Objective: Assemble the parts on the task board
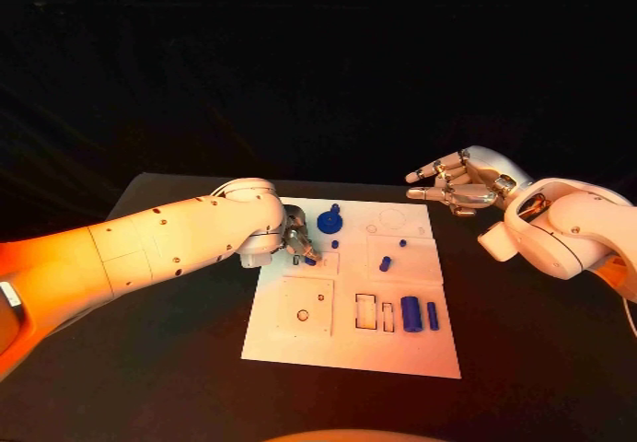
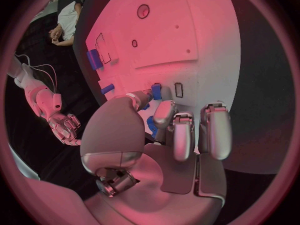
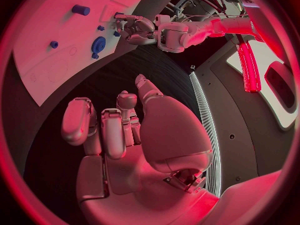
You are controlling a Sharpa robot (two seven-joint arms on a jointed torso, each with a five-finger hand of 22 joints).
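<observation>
- Board (image 1: 348,345): white plate, mid-table, with recesses and outlined slots.
- Parts: disc (image 1: 328,221) near the far edge; small peg (image 1: 385,263) mid-board; two bars (image 1: 411,313) standing side by side at the near right; another small peg (image 1: 402,244) beyond the first.
- Left hand (image 1: 295,244): low over the board's left side, fingers curled down. In the left wrist view a blue piece (image 2: 156,91) sits at the thumb (image 2: 139,100) tip, beside a small slot (image 2: 179,89). Probably pinched; contact cannot be told for sure.
- Right hand (image 1: 454,184): raised off the board's far right corner, fingers loosely spread, holding nothing.
- Step in hand, by judgement: seating one small piece on the board's left side, early in the task, most parts still loose.
- Next move calls for: lining the piece up with its slot, pressing straight down, then releasing without tipping it.
</observation>
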